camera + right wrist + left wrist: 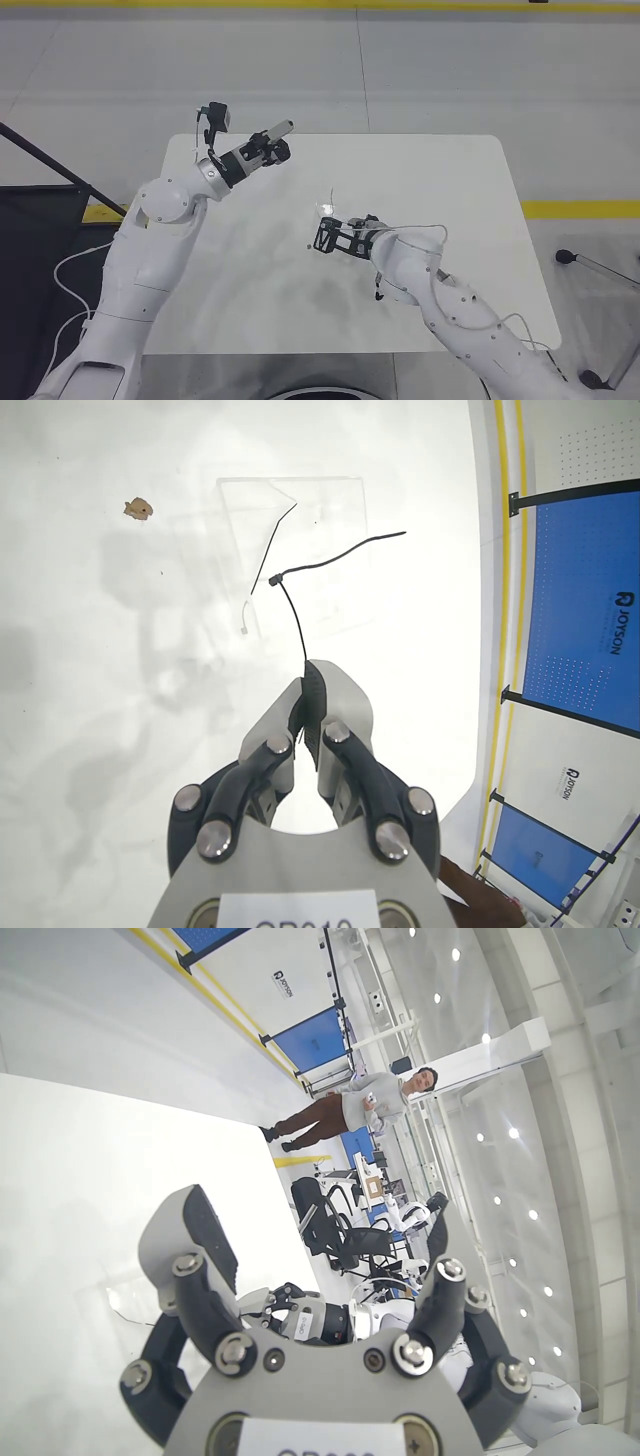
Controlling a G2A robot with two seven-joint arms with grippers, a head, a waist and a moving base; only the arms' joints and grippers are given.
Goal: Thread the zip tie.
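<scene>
In the right wrist view, the right tool is clamped on the strap of the black zip tie. The strap rises from the pads to the small square head. From the head a second stretch runs off sideways to a free tip, all of it held over a clear sheet that lies on the white table. Whether that tip has already passed through the head cannot be told. Another thin dark line crosses the sheet beside the tie, and it may be a shadow or a second tie. A brown scrap lies well apart from them.

In the left wrist view, the left tool is spread wide with nothing between its pads. It sits high over the table and faces the right tool, which shows farther off.

In the top view, the left tool is near the table's far left corner. The right tool is near the middle, with the tie as a faint line just beyond it.

The step in hand looks like bringing the free tool in to take the loose end. To do it well, the right tool should hold the head steady and level. The left should pinch the tail close to its tip, so that the thin strap does not buckle. It should then line the tip up square with the slot before pushing.
</scene>
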